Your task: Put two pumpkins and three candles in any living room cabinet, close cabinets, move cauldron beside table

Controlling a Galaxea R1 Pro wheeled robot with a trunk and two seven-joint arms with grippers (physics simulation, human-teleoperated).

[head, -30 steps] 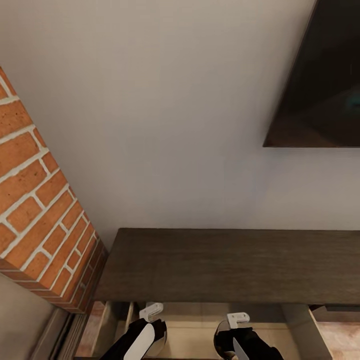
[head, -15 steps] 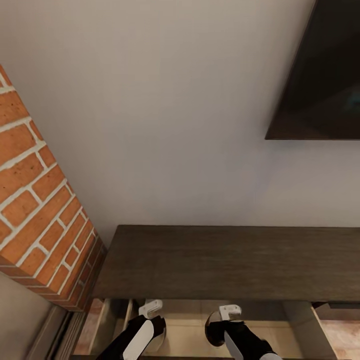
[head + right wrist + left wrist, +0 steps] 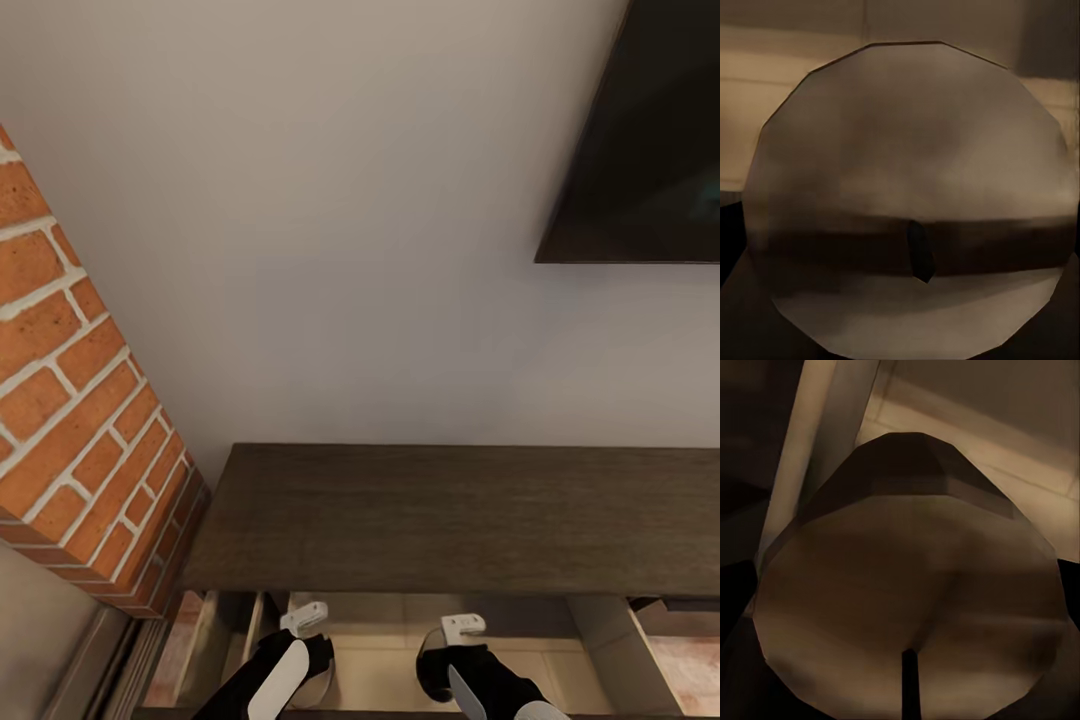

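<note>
The dark-brown cabinet [image 3: 450,520] stands against the wall, and one of its drawers [image 3: 380,650] is pulled out below its top, showing a pale inside. My left gripper [image 3: 303,620] hangs over the drawer's left part, shut on a round candle [image 3: 320,682]. The left wrist view has that candle [image 3: 907,585] close up, with its dark wick [image 3: 910,682]. My right gripper [image 3: 460,630] is over the drawer's middle, shut on another candle [image 3: 430,665]. The right wrist view looks at this candle's flat top [image 3: 907,172] and wick [image 3: 919,251]. The pumpkins and the cauldron are out of view.
A red brick column [image 3: 70,430] juts out at the left, right beside the cabinet's end. A dark flat screen [image 3: 650,150] hangs on the pale wall above the cabinet's right part. A second drawer front [image 3: 690,605] shows at the right edge.
The head view has shifted, so the cabinet sits a little higher in the picture. My right gripper has moved slightly left over the drawer. The left gripper has hardly moved.
</note>
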